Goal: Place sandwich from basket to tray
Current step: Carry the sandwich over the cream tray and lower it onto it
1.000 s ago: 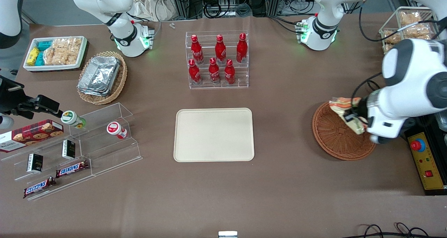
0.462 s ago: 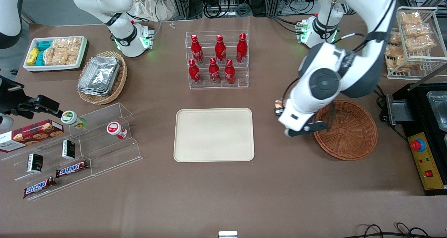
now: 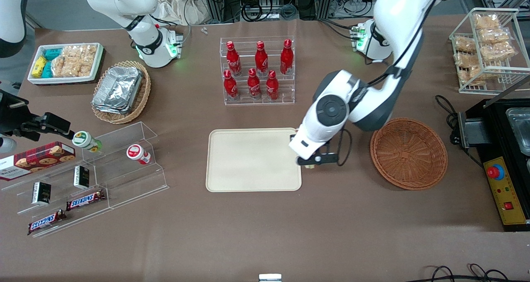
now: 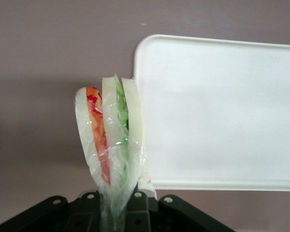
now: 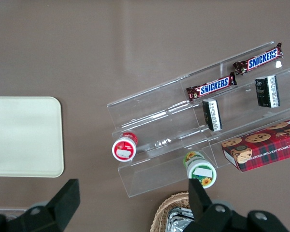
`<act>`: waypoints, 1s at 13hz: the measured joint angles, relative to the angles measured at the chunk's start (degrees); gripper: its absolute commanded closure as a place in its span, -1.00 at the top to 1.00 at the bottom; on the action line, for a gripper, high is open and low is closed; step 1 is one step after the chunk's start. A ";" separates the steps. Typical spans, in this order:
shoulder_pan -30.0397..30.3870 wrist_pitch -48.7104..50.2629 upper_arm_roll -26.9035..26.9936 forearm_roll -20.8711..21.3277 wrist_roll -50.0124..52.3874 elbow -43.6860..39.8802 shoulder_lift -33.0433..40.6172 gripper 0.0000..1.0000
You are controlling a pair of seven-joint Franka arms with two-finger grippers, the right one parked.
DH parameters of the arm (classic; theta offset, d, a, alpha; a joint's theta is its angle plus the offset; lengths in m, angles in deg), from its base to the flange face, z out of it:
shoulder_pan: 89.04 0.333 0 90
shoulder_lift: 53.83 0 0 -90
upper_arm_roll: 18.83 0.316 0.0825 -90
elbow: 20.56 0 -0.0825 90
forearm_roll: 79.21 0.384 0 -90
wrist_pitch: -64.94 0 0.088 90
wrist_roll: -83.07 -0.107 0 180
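The hand (image 4: 118,220) grips the wrapped sandwich (image 4: 111,140) upright above the worktop (image 4: 48,58), the tray (image 4: 222,111) just beside it for setting down.

A long table (image 3: 265,232) covered in a plain brown cloth fills nearly the whole front view. Its surface is evenly lit from above, and only soft, short shadows are cast. Along the edge farthest from the front camera, black cables (image 3: 256,8) are seen heaped and tangled on a grey floor (image 3: 54,4), among the uprights of metal framing (image 3: 215,2). A crumpled pale cloth (image 3: 178,4) is seen among them. More black cable (image 3: 468,273) is looped at the edge nearest the camera, toward the working arm's end. No wall or window is shown.
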 measured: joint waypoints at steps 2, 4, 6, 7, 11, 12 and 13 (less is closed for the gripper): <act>-1.86 -0.97 0.01 2.17 -1.05 -2.77 -4.38 -0.81; -2.72 -4.04 0.01 2.97 -2.92 -4.44 -8.14 -0.74; -2.85 -6.24 0.02 3.00 -3.79 -4.96 -11.47 -0.52; -2.91 -6.69 0.02 3.01 -4.08 -5.11 -12.79 -0.15; -3.18 -6.98 0.00 2.94 -4.17 -5.89 -14.00 1.00; -3.12 -6.97 0.03 2.43 -4.04 -6.51 -13.90 1.00; -3.02 -6.82 0.04 1.04 -4.04 -7.19 -13.34 1.00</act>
